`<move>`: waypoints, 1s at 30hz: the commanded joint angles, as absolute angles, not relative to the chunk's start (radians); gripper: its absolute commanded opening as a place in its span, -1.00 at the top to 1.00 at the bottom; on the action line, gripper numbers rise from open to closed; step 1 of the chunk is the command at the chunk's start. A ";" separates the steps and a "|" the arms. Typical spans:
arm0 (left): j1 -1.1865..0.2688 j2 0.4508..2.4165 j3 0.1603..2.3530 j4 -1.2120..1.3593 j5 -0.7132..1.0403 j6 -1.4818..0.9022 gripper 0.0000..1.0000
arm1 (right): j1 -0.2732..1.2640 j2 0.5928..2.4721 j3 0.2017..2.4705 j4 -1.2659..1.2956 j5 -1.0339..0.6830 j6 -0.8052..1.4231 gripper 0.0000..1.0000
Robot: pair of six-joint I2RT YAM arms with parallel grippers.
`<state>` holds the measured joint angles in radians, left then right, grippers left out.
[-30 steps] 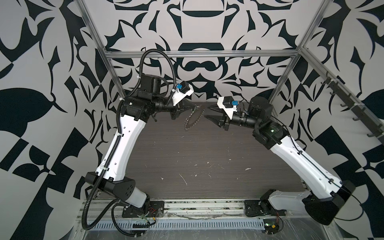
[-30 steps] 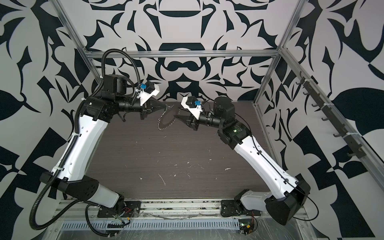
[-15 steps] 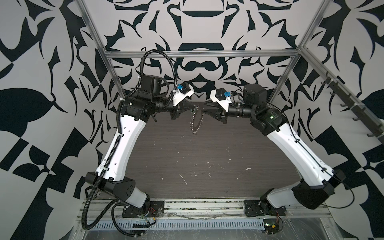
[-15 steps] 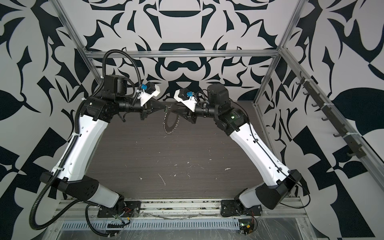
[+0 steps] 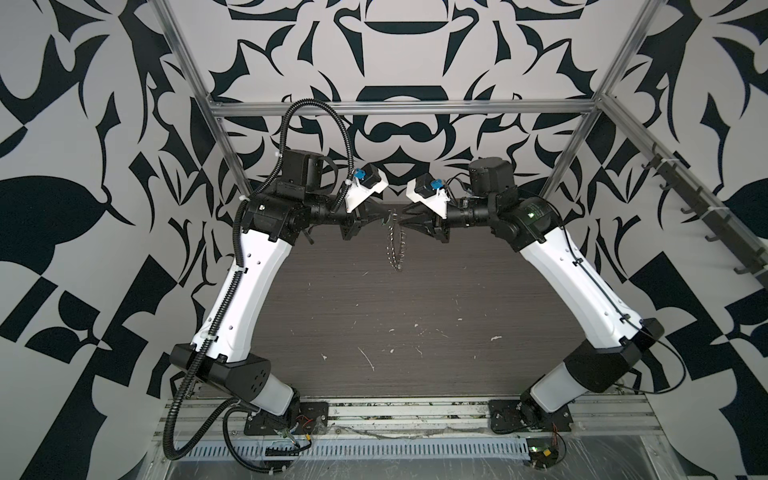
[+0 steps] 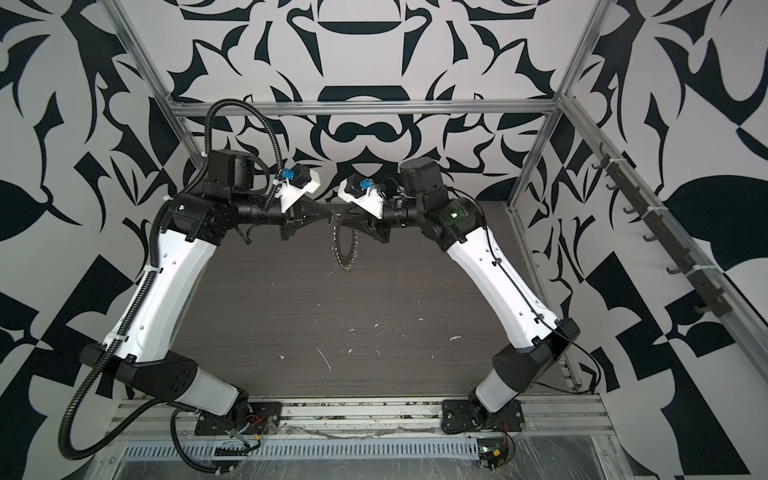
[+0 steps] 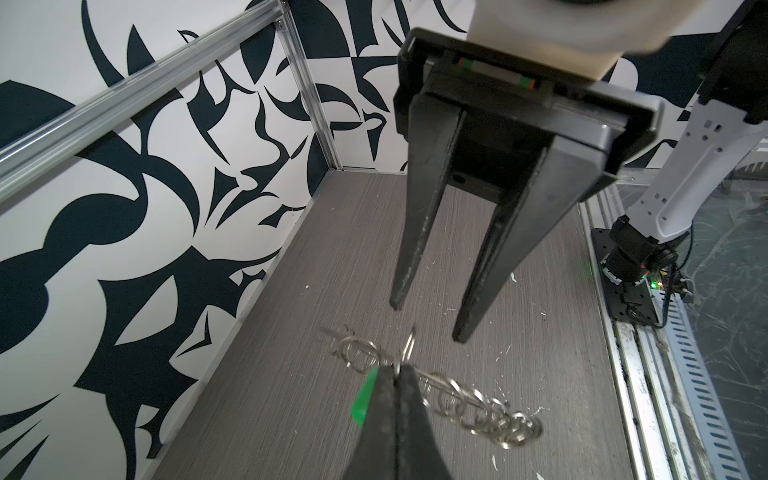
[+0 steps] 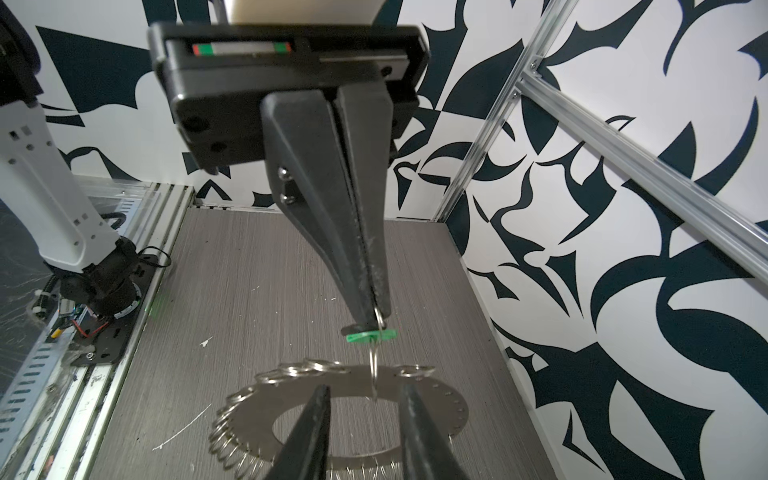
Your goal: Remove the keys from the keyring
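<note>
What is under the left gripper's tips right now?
The key's green tag is just below the tips of the shut left gripper, which pinches a small loop; below it hangs the keyring. The key itself cannot be seen.

Metal, plastic and wood grain.
We are looking at a smooth, shiny metal keyring (image 8: 440, 407), a bright green plastic key tag (image 8: 361, 336), a matt black plastic left gripper (image 8: 371, 323) and a scuffed, matt wood-grain table (image 8: 249, 282).

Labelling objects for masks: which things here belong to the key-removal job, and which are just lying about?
Job: keyring; green key tag; small loop; left hand, shut on the small loop; right hand, open.
Lying about: white flecks on table; wall hook rail.
</note>
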<state>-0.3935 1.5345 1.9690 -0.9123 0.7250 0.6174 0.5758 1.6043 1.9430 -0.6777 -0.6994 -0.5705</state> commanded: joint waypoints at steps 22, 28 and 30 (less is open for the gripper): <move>-0.392 1.511 1.975 -0.946 0.689 0.607 1.00 | 0.570 1.436 1.701 -0.294 -0.843 -0.532 1.00; -0.388 1.507 1.965 -0.944 0.684 0.604 1.00 | 0.544 1.380 1.605 -0.099 -0.916 -0.417 1.00; -0.388 1.503 1.955 -0.934 0.687 0.599 1.00 | 0.530 1.368 1.583 -0.033 -0.942 -0.360 1.00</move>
